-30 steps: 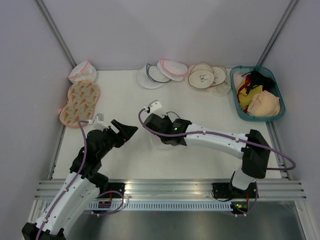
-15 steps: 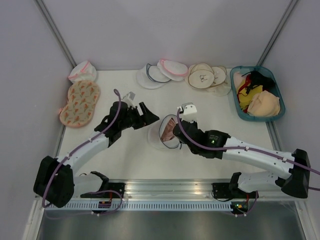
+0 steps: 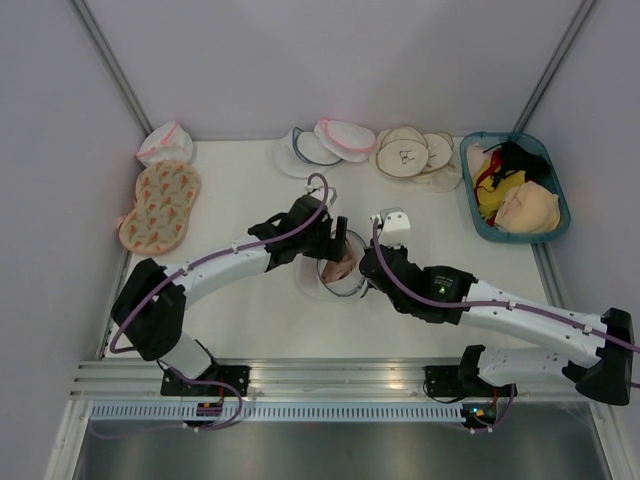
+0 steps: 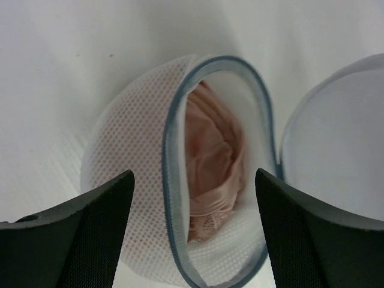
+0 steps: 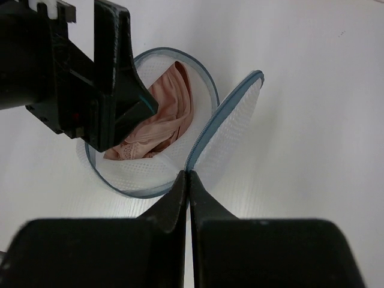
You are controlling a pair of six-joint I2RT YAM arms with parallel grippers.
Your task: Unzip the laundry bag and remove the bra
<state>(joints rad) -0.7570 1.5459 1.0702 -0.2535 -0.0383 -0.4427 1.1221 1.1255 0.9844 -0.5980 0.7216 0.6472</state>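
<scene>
Swinging in from the near-left corner over the last second, the left arm is now reaching across the white desk (image 3: 260, 315) to the centre. Nearest the bases, the right end effector (image 5: 189, 175) is pressing its black fingers together. It is apparently pinching the blue zip rim where the two halves of the round clamshell laundry bag (image 5: 231, 114) of see-through white mesh meet, and propping the lid half upright. Just beyond, the soft dusty-pink padded bra (image 4: 210, 150) is lying crumpled inside the open lower half. The left end effector (image 4: 193, 175) is hovering above that mouth, fingers spread wide and holding nothing. Judged from here, a closing grip is risking a catch of mesh or rim along with the fabric, dragging the whole bag up. The bra's lace edge could be snagging on the zip, and the two end effectors, working just beside each other, could be colliding. If the pinch slips, the lid may be flopping back over the opening. Well apart at the far edge, spare mesh bags (image 3: 310, 155) and a teal basket (image 3: 470, 195) of garments are sitting.
</scene>
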